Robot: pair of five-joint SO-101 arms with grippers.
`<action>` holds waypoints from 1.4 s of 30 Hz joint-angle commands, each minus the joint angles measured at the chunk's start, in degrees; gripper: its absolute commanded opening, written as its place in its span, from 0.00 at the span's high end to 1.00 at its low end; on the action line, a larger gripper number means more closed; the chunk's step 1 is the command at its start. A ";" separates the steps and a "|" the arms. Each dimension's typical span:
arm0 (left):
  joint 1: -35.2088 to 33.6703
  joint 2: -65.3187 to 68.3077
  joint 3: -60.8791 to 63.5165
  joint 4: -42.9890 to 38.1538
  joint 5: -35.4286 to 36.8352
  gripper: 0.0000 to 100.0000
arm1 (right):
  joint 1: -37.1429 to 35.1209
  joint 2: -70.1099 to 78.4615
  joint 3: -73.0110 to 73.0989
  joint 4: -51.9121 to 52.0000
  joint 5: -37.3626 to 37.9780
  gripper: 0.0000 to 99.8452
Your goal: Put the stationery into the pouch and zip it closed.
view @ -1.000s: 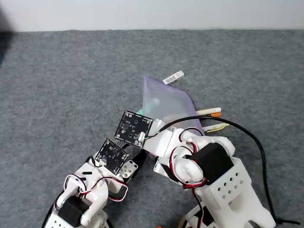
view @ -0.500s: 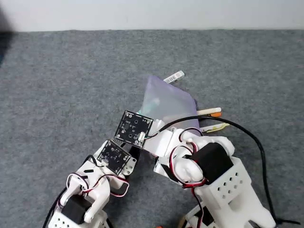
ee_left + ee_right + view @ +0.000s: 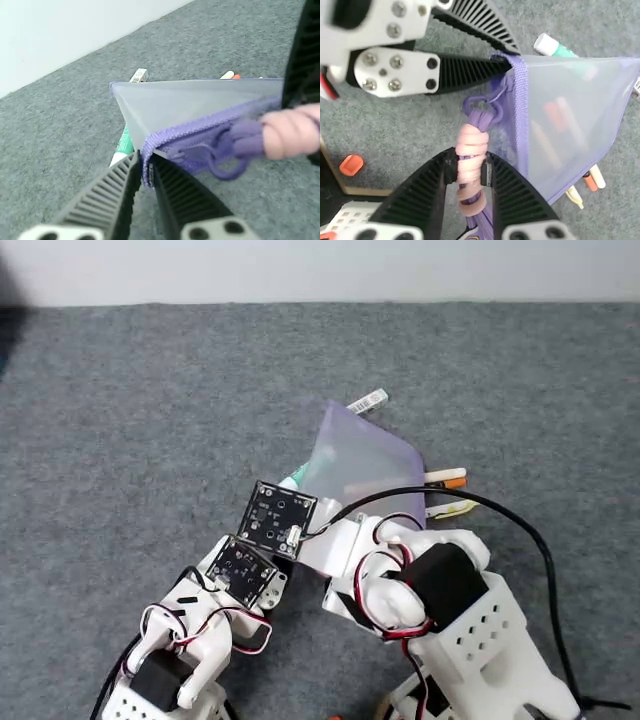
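The grey felt desk point(image 3: 120, 390) carried a purple pouch point(image 3: 365, 455), with a green marker point(image 3: 291, 480), an orange-tipped pen point(image 3: 445, 477) and a yellow pen point(image 3: 452, 508) poking out beside it.

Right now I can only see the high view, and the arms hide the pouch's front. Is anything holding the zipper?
Observer: Yes. The right gripper is shut on the pink zipper pull.
Operator: What's the other arm doing?
Observer: The left gripper pinches the pouch's purple zipper end.
Operator: Any pens inside?
Observer: An orange pen shows through the clear side; inside or underneath, I can't tell.
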 commanded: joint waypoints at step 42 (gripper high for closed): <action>-5.98 -0.62 -0.57 4.04 -0.18 0.98 | 33.89 -30.11 6.95 2.68 7.91 0.99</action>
